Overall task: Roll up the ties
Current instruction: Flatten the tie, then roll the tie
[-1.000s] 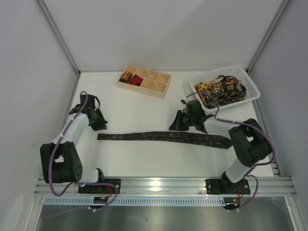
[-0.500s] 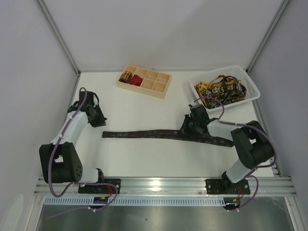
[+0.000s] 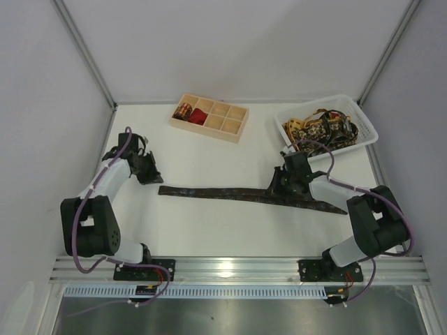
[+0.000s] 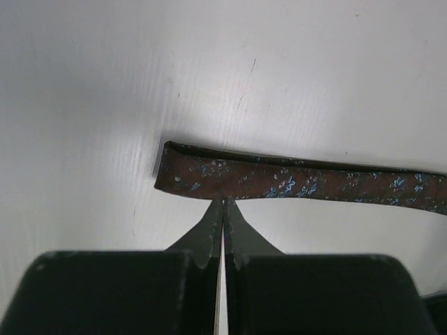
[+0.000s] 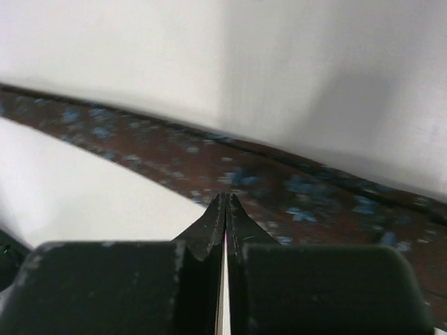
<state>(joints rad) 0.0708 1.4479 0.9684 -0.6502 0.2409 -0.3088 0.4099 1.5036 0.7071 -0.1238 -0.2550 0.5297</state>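
One dark brown tie [image 3: 216, 193] with small blue flowers lies stretched across the table, narrow end left, wide pointed end right. My left gripper [image 3: 154, 179] is shut, and its fingertips [image 4: 223, 204] hover near the narrow end [image 4: 209, 174]. My right gripper [image 3: 278, 188] is shut on the tie's wider part [image 5: 279, 188], where the cloth lies flat. More ties, gold-and-black patterned [image 3: 323, 130], are piled in the white basket. A small coiled tie [image 3: 184, 110] and a red one [image 3: 199, 117] sit in the tray.
The pale wooden compartment tray [image 3: 227, 125] stands at the back centre. The white plastic basket [image 3: 363, 129] is at the back right, just behind my right arm. White walls close in both sides.
The tie has slid to the right and now slopes down toward its wide end. My right gripper moved right with it, and my left gripper followed the narrow end rightward.
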